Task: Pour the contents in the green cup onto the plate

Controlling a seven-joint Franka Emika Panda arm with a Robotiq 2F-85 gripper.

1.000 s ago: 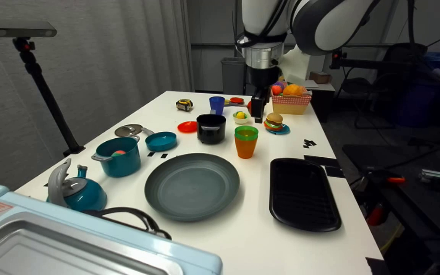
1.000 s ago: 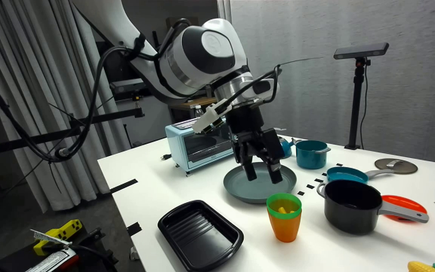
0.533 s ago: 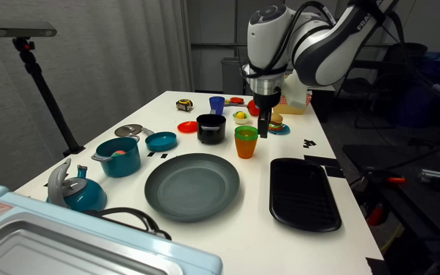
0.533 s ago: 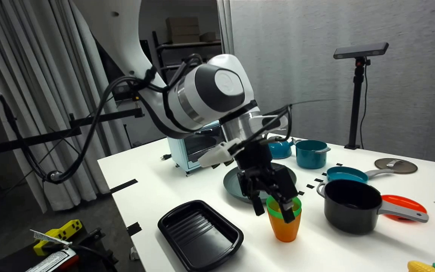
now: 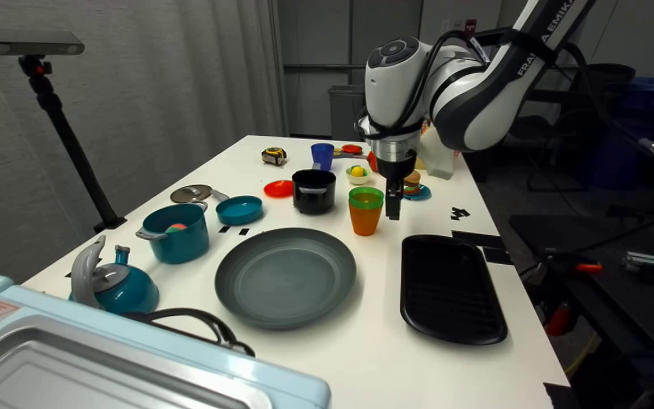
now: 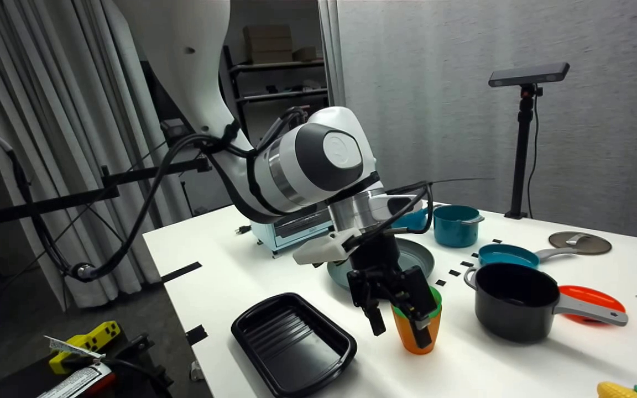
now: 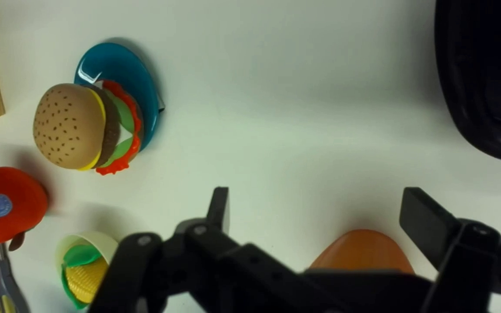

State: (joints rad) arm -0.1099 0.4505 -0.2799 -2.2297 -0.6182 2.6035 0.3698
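The green cup point(image 5: 366, 200) stands upright, nested in an orange cup point(image 5: 364, 221). Its rim is partly hidden behind my gripper in an exterior view point(image 6: 435, 303). The contents show now as something small and yellow in an exterior view. The plate point(image 5: 285, 278) lies flat on the table close to the cups; it shows partly behind the arm in an exterior view point(image 6: 419, 257). My gripper point(image 5: 393, 215) is open and empty, low beside the cups point(image 6: 400, 335). In the wrist view its fingers point(image 7: 315, 204) are wide apart, with the orange cup point(image 7: 363, 251) showing at the bottom, nearer the right finger.
The black tray point(image 5: 452, 289) lies beside the plate. A black saucepan point(image 6: 515, 303) stands near the cups. A toy burger point(image 7: 70, 126) on a blue saucer point(image 7: 113, 63) sits behind the gripper. A teal pot point(image 5: 179, 236), a kettle point(image 5: 125, 288) and a light-blue toaster oven point(image 5: 151, 363) stand around the plate.
My gripper has come down from above the table to beside the cups, staying open. It now covers part of the cups in an exterior view. The cups and plate have not moved.
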